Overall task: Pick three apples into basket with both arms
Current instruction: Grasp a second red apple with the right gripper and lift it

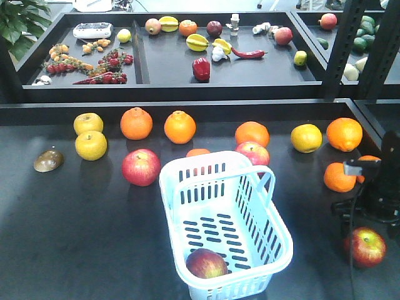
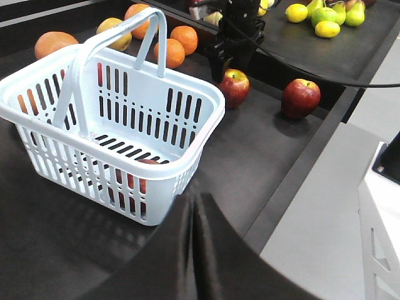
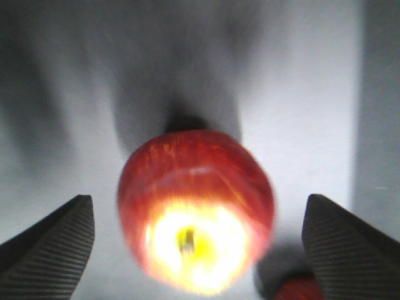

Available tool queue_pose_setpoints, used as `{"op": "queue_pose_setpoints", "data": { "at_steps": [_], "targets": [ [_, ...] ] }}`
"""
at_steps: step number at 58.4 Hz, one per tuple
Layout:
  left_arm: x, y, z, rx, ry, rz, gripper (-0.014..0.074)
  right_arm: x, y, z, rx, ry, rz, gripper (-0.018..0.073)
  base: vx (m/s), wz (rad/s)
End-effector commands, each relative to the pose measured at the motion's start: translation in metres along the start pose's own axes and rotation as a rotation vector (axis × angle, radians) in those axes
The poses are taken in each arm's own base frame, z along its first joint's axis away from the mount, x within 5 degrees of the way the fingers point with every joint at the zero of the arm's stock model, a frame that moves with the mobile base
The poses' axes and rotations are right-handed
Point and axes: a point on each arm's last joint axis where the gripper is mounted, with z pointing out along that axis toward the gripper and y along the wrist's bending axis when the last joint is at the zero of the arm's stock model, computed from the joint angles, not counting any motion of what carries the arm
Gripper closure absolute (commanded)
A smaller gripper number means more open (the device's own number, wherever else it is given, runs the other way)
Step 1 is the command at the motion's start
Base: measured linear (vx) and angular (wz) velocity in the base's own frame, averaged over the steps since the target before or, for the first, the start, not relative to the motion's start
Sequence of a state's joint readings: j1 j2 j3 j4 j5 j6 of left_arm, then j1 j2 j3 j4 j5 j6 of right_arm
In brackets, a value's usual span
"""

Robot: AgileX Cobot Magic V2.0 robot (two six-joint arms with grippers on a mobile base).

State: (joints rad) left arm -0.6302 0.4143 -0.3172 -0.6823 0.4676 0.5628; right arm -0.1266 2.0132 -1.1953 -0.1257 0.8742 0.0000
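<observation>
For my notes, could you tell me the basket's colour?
The basket is pale blue-white; left wrist view shows it best.

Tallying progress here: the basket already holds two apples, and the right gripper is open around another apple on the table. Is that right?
Not quite: the basket holds one apple, not two, as the exterior front-facing view shows. The right gripper is indeed open around another apple on the table.
</observation>
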Motion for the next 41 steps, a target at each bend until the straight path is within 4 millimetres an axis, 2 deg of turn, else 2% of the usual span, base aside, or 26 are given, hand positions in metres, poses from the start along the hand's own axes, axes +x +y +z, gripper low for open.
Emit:
{"op": "queue_pose_setpoints", "data": {
  "at_steps": [1, 14, 26, 31, 35, 41],
  "targets": [
    [-0.012, 0.001, -0.002, -0.021, -0.072, -0.027, 0.0602, -0.007, -0.005, -0.012, 0.016, -0.058, -0.008, -0.0071, 0.00, 0.00],
    [-0.012, 0.001, -0.002, -0.021, -0.072, -0.027, 0.0602, -0.008, -0.003, 0.004, 0.011, -0.015, -0.016, -0.0058, 0.00, 0.00],
    [-0.012, 0.001, -0.002, -0.021, -0.072, -0.027, 0.0602, -0.006, -0.001, 0.003, -0.006, -0.006, -0.052, 0.0008, 0.00, 0.00],
    [-0.012, 0.001, -0.002, -0.021, -0.072, -0.027, 0.0602, -0.005, -0.001, -0.002, -0.010, -0.005, -0.053, 0.0081, 0.00, 0.00],
    [-0.012, 0.001, -0.002, -0.021, -0.072, -0.027, 0.0602, -0.004, -0.002, -0.011, -0.007, -0.021, -0.051, 0.0180, 0.00, 0.00],
    [-0.012, 0.001, -0.002, -0.021, -0.072, -0.027, 0.0602, 0.001, -0.005, -0.040, 0.001, -0.084, -0.048, 0.0349, 0.00, 0.00]
  ]
}}
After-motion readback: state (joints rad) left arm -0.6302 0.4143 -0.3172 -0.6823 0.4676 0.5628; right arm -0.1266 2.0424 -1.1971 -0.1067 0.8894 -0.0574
